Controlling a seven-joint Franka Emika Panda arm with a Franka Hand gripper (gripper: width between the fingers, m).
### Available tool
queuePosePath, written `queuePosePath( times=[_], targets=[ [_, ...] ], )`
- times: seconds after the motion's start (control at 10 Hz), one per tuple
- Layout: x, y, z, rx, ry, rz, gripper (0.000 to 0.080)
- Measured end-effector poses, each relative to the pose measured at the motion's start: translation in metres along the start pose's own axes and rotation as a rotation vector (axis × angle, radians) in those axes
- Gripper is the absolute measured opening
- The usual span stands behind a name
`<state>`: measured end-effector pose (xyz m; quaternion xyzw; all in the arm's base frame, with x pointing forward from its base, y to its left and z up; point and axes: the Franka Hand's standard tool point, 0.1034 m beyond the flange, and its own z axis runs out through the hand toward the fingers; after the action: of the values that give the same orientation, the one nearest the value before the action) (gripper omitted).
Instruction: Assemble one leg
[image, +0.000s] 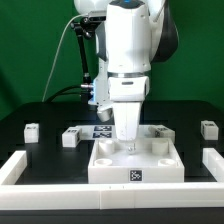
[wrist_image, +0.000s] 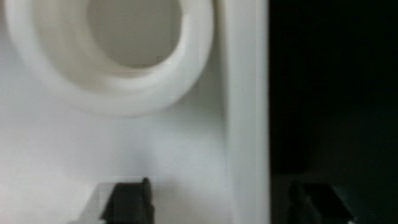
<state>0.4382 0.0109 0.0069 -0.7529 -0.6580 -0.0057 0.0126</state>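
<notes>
The large white tabletop lies flat at the front middle of the table. My gripper points straight down just above its far part. In the wrist view the gripper is open with the tabletop's edge between its two dark fingertips. One fingertip is over the white tabletop below a round corner socket. The other is over the black table past the tabletop's edge. Small white legs lie loose on the table, one and another at the exterior view's left, and a third at the right.
A low white wall borders the table at the front and both sides. The marker board lies behind the tabletop, partly hidden by the arm. Another small white part sits just behind the tabletop.
</notes>
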Motion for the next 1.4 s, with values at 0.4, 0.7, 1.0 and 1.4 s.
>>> queuePosePath(
  times=[0.4,0.7,1.0,1.4],
  targets=[
    [0.000,0.000,0.000,-0.001,0.000,0.000,0.0054],
    [0.000,0.000,0.000,-0.001,0.000,0.000,0.0054],
    [0.000,0.001,0.000,-0.001,0.000,0.000,0.0054],
    [0.022,0.013,0.000,-0.014,0.010,-0.089,0.0054]
  ],
)
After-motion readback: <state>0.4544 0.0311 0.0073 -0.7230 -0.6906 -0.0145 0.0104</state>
